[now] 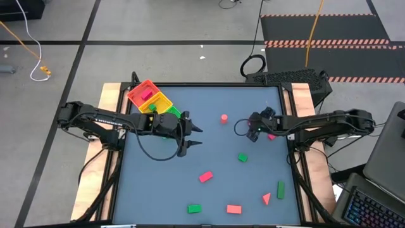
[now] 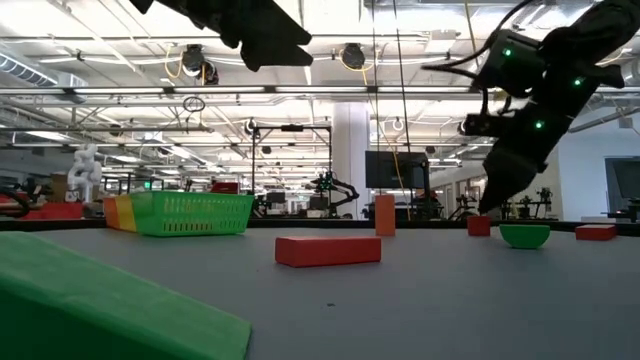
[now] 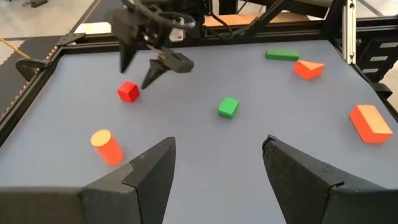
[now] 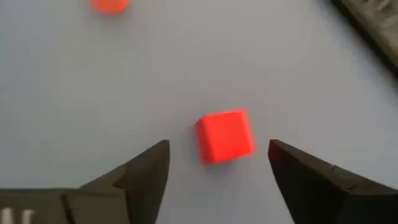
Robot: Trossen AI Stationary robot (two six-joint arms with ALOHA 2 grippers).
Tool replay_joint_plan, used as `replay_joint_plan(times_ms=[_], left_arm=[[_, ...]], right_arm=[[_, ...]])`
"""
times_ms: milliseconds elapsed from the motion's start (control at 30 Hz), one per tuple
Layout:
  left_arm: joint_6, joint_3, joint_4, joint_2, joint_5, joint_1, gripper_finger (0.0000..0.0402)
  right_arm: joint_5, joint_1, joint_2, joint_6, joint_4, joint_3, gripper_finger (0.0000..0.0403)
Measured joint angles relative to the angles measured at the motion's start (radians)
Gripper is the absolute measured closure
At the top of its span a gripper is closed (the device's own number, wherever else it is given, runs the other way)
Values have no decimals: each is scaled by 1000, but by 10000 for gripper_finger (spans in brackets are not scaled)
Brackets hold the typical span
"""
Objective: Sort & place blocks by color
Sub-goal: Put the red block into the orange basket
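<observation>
From overhead we look straight down on the whole desk (image 1: 209,126). Our low camera sits at desk height, facing the room. Each wrist camera looks past its own fingers; both catch the red cube (image 4: 224,135).

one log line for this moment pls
right gripper: jaws open over red cube | left gripper: open, near tray

Red cube (image 4: 224,135); green cube (image 3: 228,106); red-yellow-green tray (image 1: 150,97).
</observation>
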Motion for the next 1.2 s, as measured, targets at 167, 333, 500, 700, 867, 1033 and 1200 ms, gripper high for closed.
replay_joint_plan(times_ms=[167, 333, 500, 700, 867, 1033, 1200], left_arm=[[0, 0, 1, 0, 0, 0, 160], [2, 0, 4, 0, 0, 0, 160], [3, 0, 6, 0, 0, 2, 160], [3, 0, 6, 0, -1, 9, 160], [3, 0, 7, 0, -1, 9, 160], [0, 0, 7, 0, -1, 9, 160], [0, 0, 6, 0, -1, 9, 160]], right_arm=[[-13, -56, -5, -25, 30, -4, 107], [-81, -106, 25, -68, 120, -65, 110], [-143, -127, 31, -163, 309, -137, 132], [-190, -130, 31, -209, 399, -187, 166], [-240, -131, 31, -186, 393, -201, 205], [-241, -131, 31, -214, 432, -203, 247], [-241, -131, 31, -227, 513, -202, 260]])
